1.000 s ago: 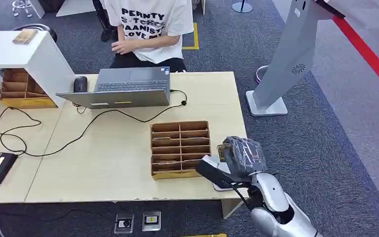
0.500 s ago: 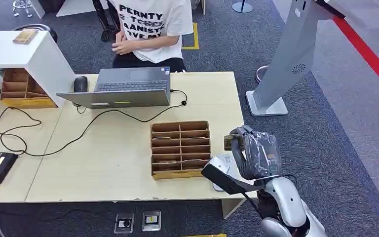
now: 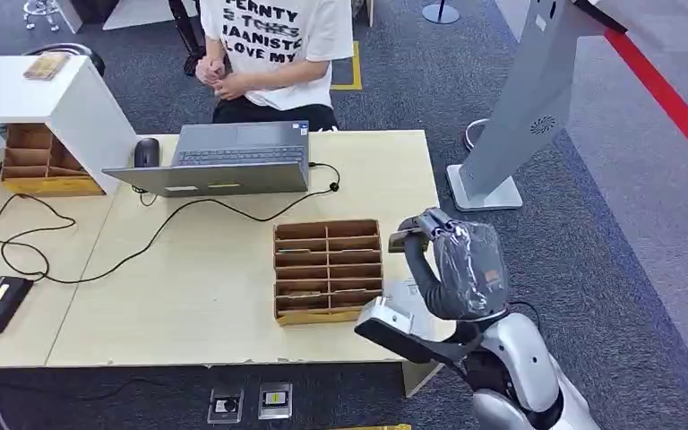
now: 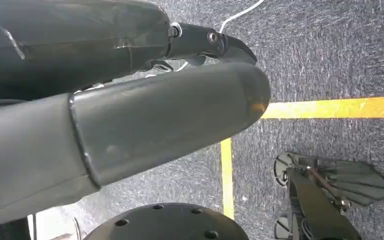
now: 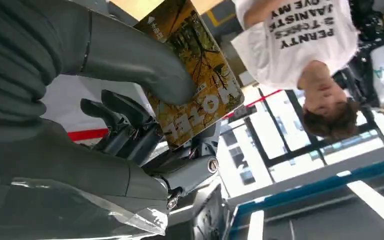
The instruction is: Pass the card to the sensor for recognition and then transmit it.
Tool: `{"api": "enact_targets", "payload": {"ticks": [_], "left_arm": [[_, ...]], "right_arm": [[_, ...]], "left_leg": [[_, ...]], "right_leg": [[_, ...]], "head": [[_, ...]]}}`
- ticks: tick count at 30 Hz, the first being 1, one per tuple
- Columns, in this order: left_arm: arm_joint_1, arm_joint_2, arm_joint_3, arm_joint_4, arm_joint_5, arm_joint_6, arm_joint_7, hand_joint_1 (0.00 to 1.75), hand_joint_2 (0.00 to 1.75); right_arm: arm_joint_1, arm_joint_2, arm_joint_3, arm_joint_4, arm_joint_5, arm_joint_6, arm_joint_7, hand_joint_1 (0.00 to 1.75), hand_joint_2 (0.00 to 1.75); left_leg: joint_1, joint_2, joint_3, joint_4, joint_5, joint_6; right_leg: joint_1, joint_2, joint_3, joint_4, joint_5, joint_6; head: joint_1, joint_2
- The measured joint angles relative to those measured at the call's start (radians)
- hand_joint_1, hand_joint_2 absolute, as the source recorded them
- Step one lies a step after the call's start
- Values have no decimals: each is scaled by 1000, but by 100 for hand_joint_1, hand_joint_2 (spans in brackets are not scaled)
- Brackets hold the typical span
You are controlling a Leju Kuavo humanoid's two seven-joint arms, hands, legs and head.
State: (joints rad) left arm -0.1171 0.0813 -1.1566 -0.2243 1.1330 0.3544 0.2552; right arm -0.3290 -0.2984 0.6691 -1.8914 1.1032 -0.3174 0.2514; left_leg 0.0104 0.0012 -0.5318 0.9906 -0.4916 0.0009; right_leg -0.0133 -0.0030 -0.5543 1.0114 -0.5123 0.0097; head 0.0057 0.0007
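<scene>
The right hand [image 3: 452, 264] pinches the card [image 5: 195, 75] between thumb and fingers, raised just right of the wooden divider tray [image 3: 327, 269], above the table edge. The hold reaches only to the card's middle, so a quick swing toward the grey kiosk stand [image 3: 537, 98] could let it slip or twist. Its long axis appears to run outward from the fingers, printed face toward the wrist camera. The left hand [image 4: 130, 115] holds nothing

A laptop [image 3: 233, 157] and mouse [image 3: 146, 152] sit at the surface's [image 3: 188, 287] far edge; a divided wooden tray [image 3: 327, 269] lies near its right edge.
</scene>
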Motion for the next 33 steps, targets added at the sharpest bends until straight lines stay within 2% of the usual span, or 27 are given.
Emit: {"api": "enact_targets", "payload": {"ticks": [4, 9, 18, 25, 33], "left_arm": [[-1, -1, -1, 0, -10, 0, 0, 0, 0], [-4, -3, -11, 0, -27, -2, -4, 0, 0], [-7, -3, -32, 0, -48, -4, -4, 0, 0], [-11, -5, -51, 0, -54, -4, -4, 0, 0], [-14, -6, -74, 0, -57, -6, -5, 0, 0]], "right_arm": [[-46, 24, 21, 5, -32, -16, -44, 175, 175], [-102, 68, 58, 36, -61, -87, -104, 175, 175], [-192, 143, 104, 108, -118, -170, -159, 175, 175], [-293, 222, 128, 255, -229, -196, -214, 175, 175], [-407, 293, 152, 443, -277, -229, -218, 175, 175]], "left_leg": [[0, 0, 0, 0, 0, 0], [0, 0, 0, 0, 0, 0], [0, 0, -1, 0, 0, 0], [0, -2, -1, 0, 1, -1], [0, -2, -1, 0, 1, -1]], "right_leg": [[0, 0, 0, 0, 0, 0], [0, -1, 0, 0, 0, 0], [0, 0, 0, 0, 0, 0], [0, -2, 0, 0, 0, 0], [0, -2, 0, 1, 0, 0]], "head": [[0, 0], [0, 0], [0, 0], [0, 0], [0, 0]]}}
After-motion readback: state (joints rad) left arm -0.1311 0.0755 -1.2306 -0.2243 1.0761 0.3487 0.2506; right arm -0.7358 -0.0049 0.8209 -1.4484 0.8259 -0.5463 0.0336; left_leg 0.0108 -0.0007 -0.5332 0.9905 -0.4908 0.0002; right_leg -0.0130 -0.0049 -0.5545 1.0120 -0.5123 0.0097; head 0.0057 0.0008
